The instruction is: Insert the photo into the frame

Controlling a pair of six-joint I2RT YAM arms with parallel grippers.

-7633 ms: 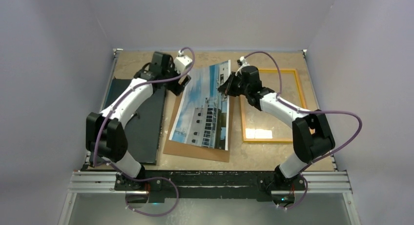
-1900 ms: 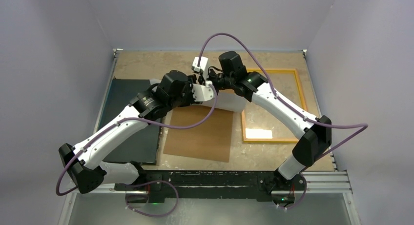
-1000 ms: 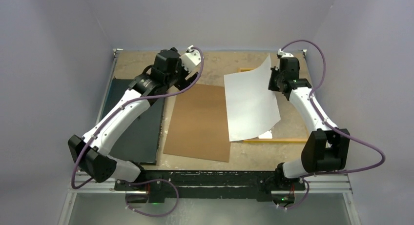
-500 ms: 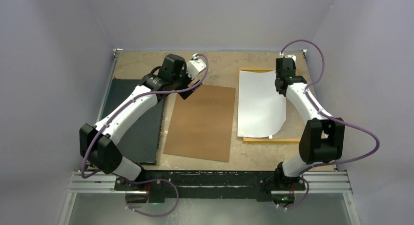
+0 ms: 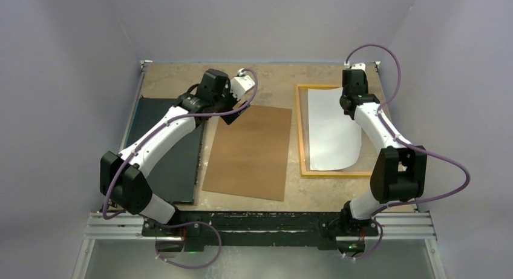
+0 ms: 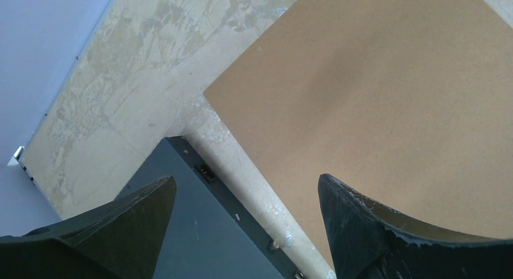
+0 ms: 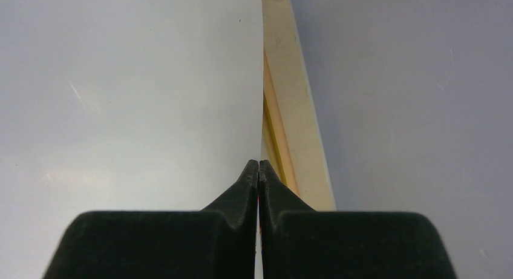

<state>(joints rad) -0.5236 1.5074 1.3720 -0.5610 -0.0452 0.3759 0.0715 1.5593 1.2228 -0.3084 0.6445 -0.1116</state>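
The photo (image 5: 331, 131) lies with its white back up inside the yellow-orange frame (image 5: 299, 134) at the right; the printed side is hidden. My right gripper (image 5: 346, 111) is shut on the photo's far right edge. In the right wrist view its closed tips (image 7: 259, 163) pinch the white sheet (image 7: 133, 97), with the frame's border (image 7: 275, 134) just to the right. My left gripper (image 5: 231, 109) is open and empty above the far left corner of the brown backing board (image 5: 248, 152). In the left wrist view the gripper (image 6: 247, 179) spans the gap between the two boards.
A black flat board (image 5: 172, 158) lies at the left, also in the left wrist view (image 6: 205, 230), next to the brown board (image 6: 375, 97). The grey wall (image 7: 411, 109) stands close to the right of the frame. The table's near rail (image 5: 254, 221) carries both arm bases.
The right gripper carried the photo, flipped white side up, from the brown board to the right and lowered it into the frame. The left gripper let go and drew back to the left.
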